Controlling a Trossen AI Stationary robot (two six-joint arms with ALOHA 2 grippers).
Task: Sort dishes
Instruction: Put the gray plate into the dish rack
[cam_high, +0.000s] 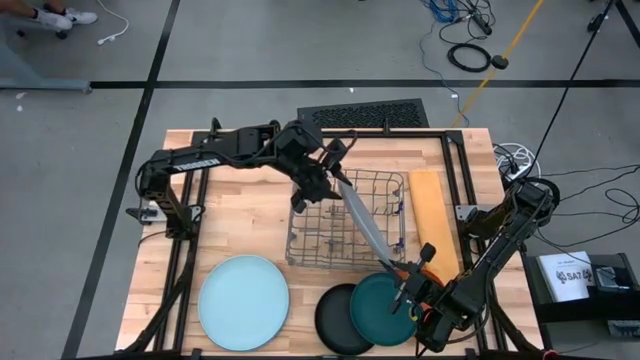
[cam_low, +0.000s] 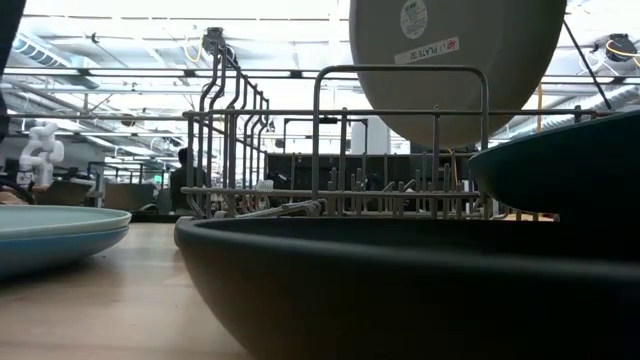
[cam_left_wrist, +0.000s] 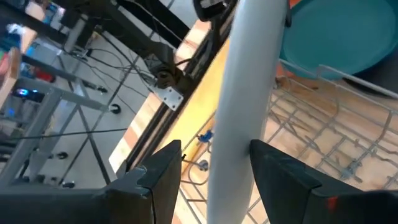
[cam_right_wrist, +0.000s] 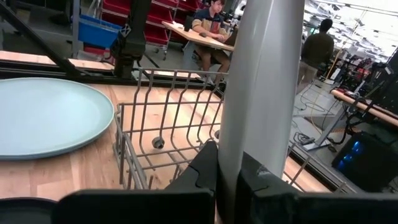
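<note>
A grey plate (cam_high: 366, 228) hangs on edge, slanting above the wire rack (cam_high: 340, 235); the low view shows its underside (cam_low: 450, 60). My right gripper (cam_high: 405, 285) is shut on its near end. My left gripper (cam_high: 335, 183) is open at the plate's far end, one finger on each side of the rim (cam_left_wrist: 239, 93); whether a finger touches it I cannot tell. A pale blue plate (cam_high: 243, 302) lies flat at the near left. A dark teal plate (cam_high: 385, 308) rests partly on a black plate (cam_high: 338, 320) near the front edge. My right gripper pinches the grey plate's rim (cam_right_wrist: 249, 124) between its two fingers, at the end nearest the table's front right. The fingers reach in about level from the near right. The plate stands on edge, rising away from the fingers, lifted clear of the rack.
A yellowish board (cam_high: 432, 210) lies right of the rack. The table's dark frame rails (cam_high: 455, 170) run along its edges. People sit and stand in the room behind (cam_right_wrist: 214, 15). Bare wood (cam_high: 240, 215) shows left of the rack.
</note>
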